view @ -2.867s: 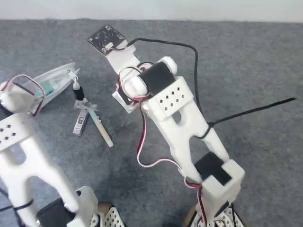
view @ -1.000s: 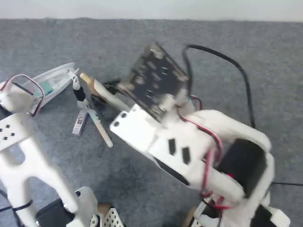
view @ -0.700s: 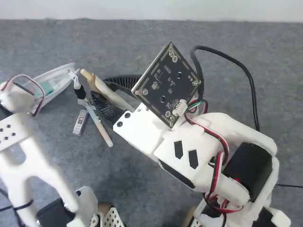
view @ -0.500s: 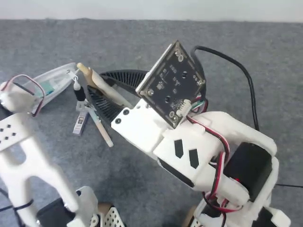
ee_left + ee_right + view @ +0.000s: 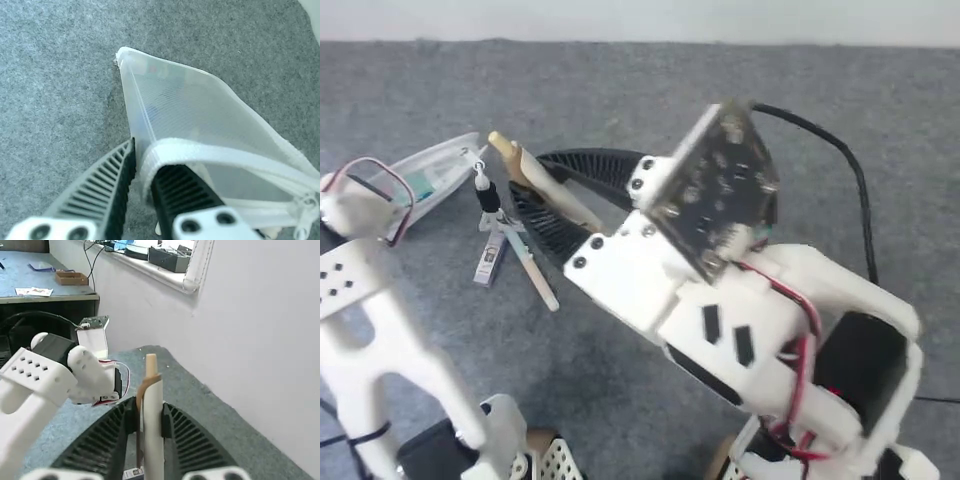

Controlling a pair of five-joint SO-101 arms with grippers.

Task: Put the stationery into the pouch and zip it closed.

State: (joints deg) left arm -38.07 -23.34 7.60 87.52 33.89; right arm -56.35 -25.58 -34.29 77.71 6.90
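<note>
My right gripper [image 5: 149,408] is clamped on a pen [image 5: 151,385], held up, not yet in the pouch [image 5: 195,115]. My left gripper [image 5: 145,160] pinches the pouch rim, mouth open. Below the right jaws a second pen [image 5: 533,270] and a small flat item [image 5: 488,258] lie loose. Zip undone.

Two arms [image 5: 365,300] [image 5: 740,320], one pouch [image 5: 432,170], one cream pen [image 5: 548,192], one white pen [image 5: 534,270], one small packet [image 5: 489,260].

White arms [image 5: 720,300], black ribbed pincers [image 5: 148,411] (red-white wires [image 5: 801,345])
</note>
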